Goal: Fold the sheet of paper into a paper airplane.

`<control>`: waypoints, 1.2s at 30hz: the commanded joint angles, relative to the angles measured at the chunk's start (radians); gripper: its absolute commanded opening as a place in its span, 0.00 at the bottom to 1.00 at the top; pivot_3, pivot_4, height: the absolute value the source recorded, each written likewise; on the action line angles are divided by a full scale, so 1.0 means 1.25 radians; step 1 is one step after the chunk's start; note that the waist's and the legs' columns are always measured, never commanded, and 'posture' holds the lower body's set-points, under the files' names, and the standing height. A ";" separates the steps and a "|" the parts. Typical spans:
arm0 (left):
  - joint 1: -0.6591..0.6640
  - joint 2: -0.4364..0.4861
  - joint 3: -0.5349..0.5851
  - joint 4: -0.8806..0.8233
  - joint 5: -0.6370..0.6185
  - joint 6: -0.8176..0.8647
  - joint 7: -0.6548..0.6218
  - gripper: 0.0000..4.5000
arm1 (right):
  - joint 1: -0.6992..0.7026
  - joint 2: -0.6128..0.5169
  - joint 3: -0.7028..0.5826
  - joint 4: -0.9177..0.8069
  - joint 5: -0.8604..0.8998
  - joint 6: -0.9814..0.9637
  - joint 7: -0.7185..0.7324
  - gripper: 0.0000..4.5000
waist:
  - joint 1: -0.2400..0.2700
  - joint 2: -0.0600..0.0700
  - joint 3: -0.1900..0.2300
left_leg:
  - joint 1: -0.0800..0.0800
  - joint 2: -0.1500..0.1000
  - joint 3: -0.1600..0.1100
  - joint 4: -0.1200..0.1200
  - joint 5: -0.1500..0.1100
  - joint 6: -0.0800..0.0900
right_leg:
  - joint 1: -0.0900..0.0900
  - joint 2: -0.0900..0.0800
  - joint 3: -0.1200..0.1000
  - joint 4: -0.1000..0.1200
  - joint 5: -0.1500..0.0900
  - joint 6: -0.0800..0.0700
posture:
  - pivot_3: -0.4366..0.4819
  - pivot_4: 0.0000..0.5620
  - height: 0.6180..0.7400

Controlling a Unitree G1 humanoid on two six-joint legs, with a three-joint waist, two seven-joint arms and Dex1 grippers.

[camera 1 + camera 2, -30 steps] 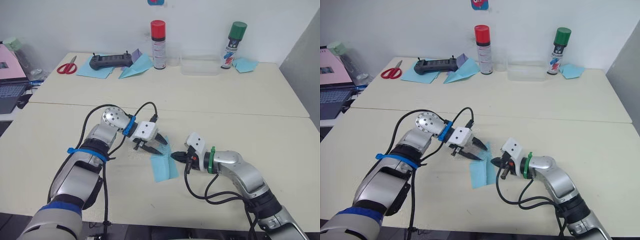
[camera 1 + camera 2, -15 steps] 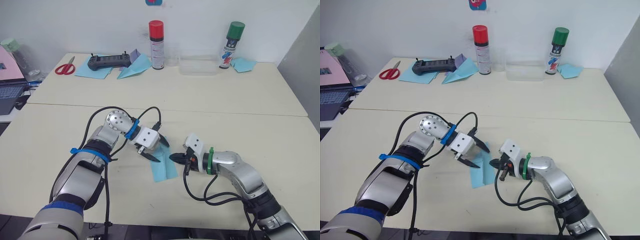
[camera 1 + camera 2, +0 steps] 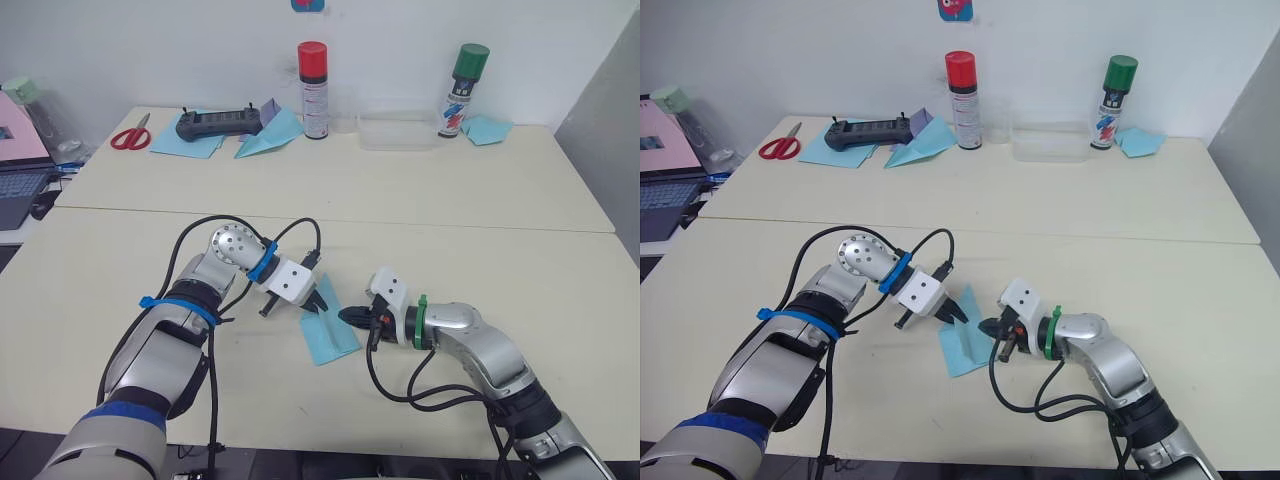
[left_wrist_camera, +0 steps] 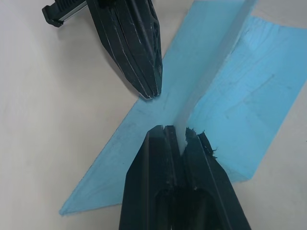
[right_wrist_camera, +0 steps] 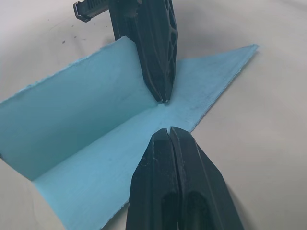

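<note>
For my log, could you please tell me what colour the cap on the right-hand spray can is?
Green: the white spray can's cap shows best in the left eye view.

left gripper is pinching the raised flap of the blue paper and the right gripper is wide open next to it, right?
Not quite. The left gripper does pinch the raised flap of the blue paper, but the right gripper is shut, its tips pressing the paper, as the right wrist view shows.

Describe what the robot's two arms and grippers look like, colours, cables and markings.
Both arms are silver-grey metal with looping black cables. The left gripper has a white housing, black fingers and blue bands on its arm. The right gripper is likewise white with black fingers, behind a green wrist ring.
</note>
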 commanded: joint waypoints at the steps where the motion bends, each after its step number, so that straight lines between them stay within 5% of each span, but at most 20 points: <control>1: -0.004 0.026 0.009 -0.048 0.002 0.058 -0.002 0.00 | -0.011 0.003 -0.040 0.002 0.014 -0.021 -0.008 0.00 | 0.000 0.000 0.000 | 0.000 0.000 0.000 0.000 0.000 0.000 | 0.000 0.000 0.000 0.000 0.000 0.000 | 0.48 0.27 1.00; 8: 0.091 0.104 0.059 -0.280 0.044 0.201 0.138 0.00 | -0.033 -0.032 -0.130 -0.062 0.055 -0.034 0.002 0.00 | -0.002 0.000 0.000 | 0.000 0.000 0.000 0.000 0.000 0.000 | -0.002 0.000 0.000 0.004 0.000 0.000 | 0.48 0.27 1.00; 10: 0.135 0.131 0.069 -0.370 0.033 0.257 0.144 0.00 | -0.026 -0.042 -0.146 -0.084 0.067 -0.028 -0.001 0.09 | -0.002 0.000 0.000 | 0.000 0.000 -0.001 0.000 0.000 0.000 | -0.002 0.000 0.000 0.004 0.000 0.000 | 0.48 0.27 1.00; 14: 0.316 0.214 0.145 -0.735 0.063 0.583 0.243 0.00 | 0.043 -0.124 -0.212 -0.187 0.135 -0.008 0.054 0.37 | -0.002 0.001 0.001 | 0.000 0.001 -0.001 0.000 0.000 0.000 | -0.002 0.000 0.000 0.005 -0.001 -0.001 | 0.48 0.27 1.00; 22: 0.385 0.201 0.153 -1.044 0.091 1.120 0.377 0.00 | 0.117 -0.180 -0.157 -0.271 0.135 -0.106 0.126 0.99 | 0.000 0.000 0.001 | 0.001 0.001 -0.001 0.002 0.000 0.000 | -0.001 0.001 0.000 0.006 -0.002 0.000 | 0.48 0.27 1.00; 27: 0.366 0.174 0.077 -1.090 0.106 1.244 0.432 0.00 | 0.092 -0.160 -0.092 -0.204 0.058 -0.204 0.119 0.99 | -0.002 -0.001 0.002 | 0.001 0.001 0.000 0.005 0.000 0.000 | 0.000 0.001 0.001 0.006 -0.002 0.000 | 0.48 0.27 1.00; 33: 0.348 0.178 -0.007 -1.095 0.106 1.200 0.440 0.00 | 0.037 -0.088 -0.018 -0.074 -0.019 -0.317 0.112 0.99 | -0.001 -0.001 0.002 | 0.001 0.001 0.000 0.005 0.000 0.000 | 0.000 0.001 0.001 0.006 -0.002 0.000 | 0.48 0.27 1.00; 36: 0.347 0.176 -0.007 -1.085 0.096 1.173 0.449 0.18 | 0.021 -0.067 0.008 -0.021 -0.045 -0.354 0.118 1.00 | 0.000 -0.001 0.002 | 0.001 0.001 0.000 0.005 0.000 0.000 | 0.000 0.001 0.001 0.006 -0.002 -0.001 | 0.48 0.27 1.00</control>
